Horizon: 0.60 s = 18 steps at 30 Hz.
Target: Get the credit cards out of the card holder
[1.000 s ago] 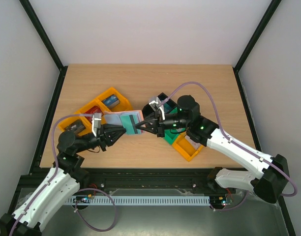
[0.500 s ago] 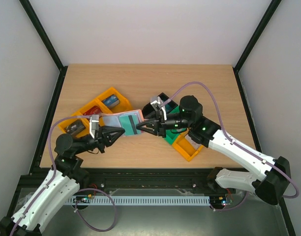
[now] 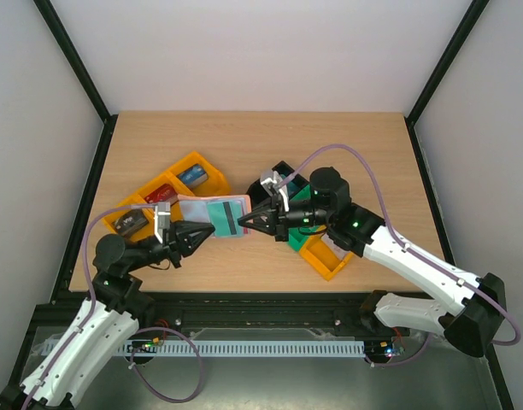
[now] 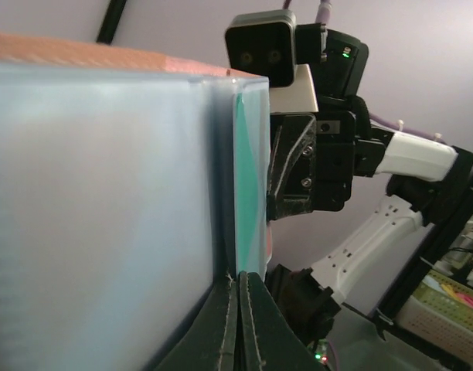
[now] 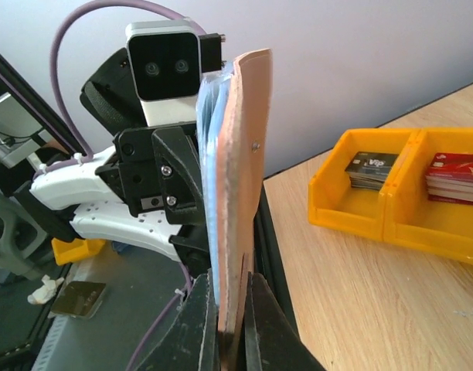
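The card holder hangs in the air between my two grippers, over the table's middle. Its brownish-pink outside with the small stud faces the right wrist view. Its pale blue-grey inside fills the left wrist view. A teal card sticks partly out of a pocket; its edge shows in the left wrist view. My left gripper is shut at the teal card's left edge. My right gripper is shut on the holder's right edge. The other cards in the holder are hidden.
Orange bins at the left hold stacks of cards, also in the right wrist view. A black bin, a green bin and another orange bin lie under the right arm.
My left arm has hardly moved, and the teal card sits about as before in the holder. The right gripper keeps its grip and has hardly moved.
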Each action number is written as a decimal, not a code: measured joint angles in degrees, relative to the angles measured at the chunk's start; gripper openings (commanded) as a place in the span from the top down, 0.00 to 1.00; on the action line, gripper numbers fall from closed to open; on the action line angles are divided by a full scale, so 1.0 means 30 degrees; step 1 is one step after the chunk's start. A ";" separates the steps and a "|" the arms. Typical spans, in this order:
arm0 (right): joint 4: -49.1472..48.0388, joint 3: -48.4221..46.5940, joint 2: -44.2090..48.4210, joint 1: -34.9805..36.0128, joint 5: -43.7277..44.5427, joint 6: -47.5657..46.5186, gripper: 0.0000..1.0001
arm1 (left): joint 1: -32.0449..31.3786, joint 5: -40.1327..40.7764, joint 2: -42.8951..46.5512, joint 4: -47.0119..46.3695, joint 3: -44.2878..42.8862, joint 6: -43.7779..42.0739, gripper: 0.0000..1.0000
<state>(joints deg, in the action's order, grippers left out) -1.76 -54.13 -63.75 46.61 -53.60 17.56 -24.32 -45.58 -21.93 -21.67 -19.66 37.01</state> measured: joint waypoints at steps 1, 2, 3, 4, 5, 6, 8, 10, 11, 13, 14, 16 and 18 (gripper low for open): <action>0.0160 0.0000 0.0022 -0.0022 0.0007 -0.0146 0.98 | 0.0007 0.0000 0.0117 0.0211 0.0000 -0.0160 0.98; 0.0386 0.0000 0.0102 -0.0146 0.0015 -0.0240 0.98 | 0.0036 0.0087 0.0262 0.0503 0.0000 -0.0284 0.98; 0.0634 0.0000 0.0233 -0.0357 0.0080 -0.0306 0.98 | 0.0153 0.0233 0.0423 0.0736 0.0000 -0.0430 0.98; 0.0838 0.0000 0.0379 -0.0619 0.0131 -0.0364 0.98 | 0.0219 0.0291 0.0510 0.0925 0.0000 -0.0561 0.98; 0.1035 0.0000 0.0561 -0.0882 0.0182 -0.0430 0.98 | 0.0306 0.0408 0.0605 0.1166 0.0000 -0.0699 0.98; 0.1144 0.0000 0.0743 -0.1093 0.0226 -0.0503 0.98 | 0.0364 0.0495 0.0634 0.1282 0.0000 -0.0794 0.98; 0.1319 0.0000 0.0998 -0.1384 0.0328 -0.0605 0.98 | 0.0423 0.0641 0.0641 0.1501 0.0000 -0.0954 0.98; 0.1472 0.0000 0.1115 -0.1494 0.0415 -0.0670 0.98 | 0.0423 0.0707 0.0641 0.1596 0.0000 -0.1115 0.98; 0.1559 0.0000 0.1129 -0.1537 0.0466 -0.0707 0.98 | 0.0423 0.0714 0.0641 0.1647 0.0000 -0.1224 0.98; 0.1843 0.0000 0.1158 -0.1632 0.0721 -0.0721 0.98 | 0.0423 0.0787 0.0605 0.2076 -0.0066 -0.1792 0.98; 0.2069 0.0000 0.1202 -0.1763 0.0998 -0.0714 0.98 | 0.0423 0.0867 0.0554 0.2433 -0.0182 -0.2310 0.98; 0.2186 0.0000 0.1290 -0.2127 0.1406 -0.0627 0.98 | 0.0423 0.1209 0.0401 0.3636 -0.0750 -0.3745 0.98; 0.2186 0.0044 0.1435 -0.2849 0.1690 -0.0321 0.98 | 0.0423 0.1749 0.0335 0.4838 -0.1537 -0.5829 0.98</action>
<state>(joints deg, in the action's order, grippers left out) 4.80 -54.00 -59.44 38.06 -48.53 16.60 -23.05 -40.34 -20.93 -7.16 -24.27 19.53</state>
